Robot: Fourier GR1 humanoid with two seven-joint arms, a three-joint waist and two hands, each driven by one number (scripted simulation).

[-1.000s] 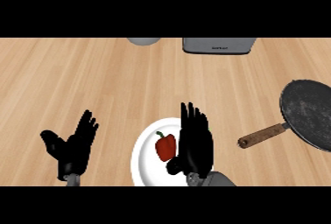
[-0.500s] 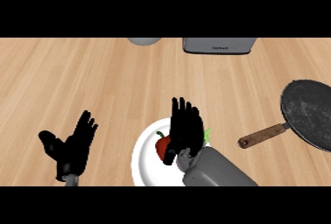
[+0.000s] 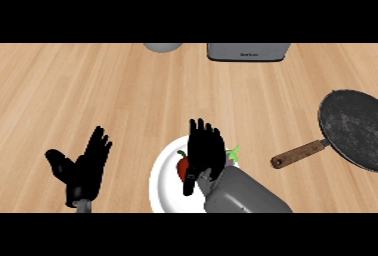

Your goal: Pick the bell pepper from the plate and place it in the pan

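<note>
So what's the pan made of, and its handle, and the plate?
The pan looks like dark metal, maybe cast iron: dull black with a speckled, matte face. Its handle looks like wood, brown and streaky. The plate seems to be ceramic: plain white and smooth, though plastic could look the same.

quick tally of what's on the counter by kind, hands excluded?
Bell pepper: 1
Plate: 1
Pan: 1
Grey box-shaped thing at the far edge: 1
Grey round thing at the far edge, cut off: 1
Green-topped thing on the plate, mostly hidden by the hand: 1
Total: 6
</note>
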